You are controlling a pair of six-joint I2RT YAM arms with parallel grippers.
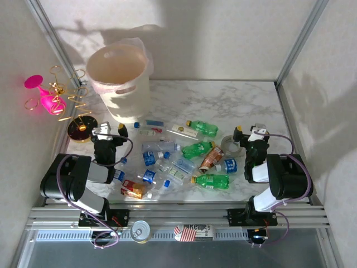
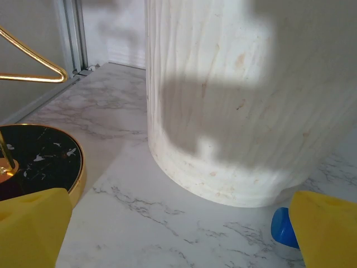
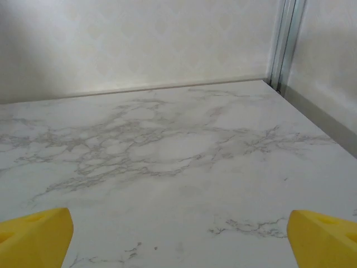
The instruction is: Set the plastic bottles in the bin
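Black-and-white arms (image 1: 83,178), purple cables, yellow-tipped jaws.

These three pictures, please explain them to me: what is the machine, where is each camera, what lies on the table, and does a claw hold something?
The machine is two small robot arms fixed at the near edge of a marble table. The top picture looks down from above and behind them. The left claw and the right claw both stand open and hold nothing. Between the arms lie many small plastic bottles, clear, green and brown. At the far left stands the tall cream bin where they should go. A grey tape roll lies near the right arm. The other two pictures come from cameras on the wrists; the yellow shapes at the bottom corners are fingertips. The left wrist camera faces the bin's ribbed wall, the right one bare table.
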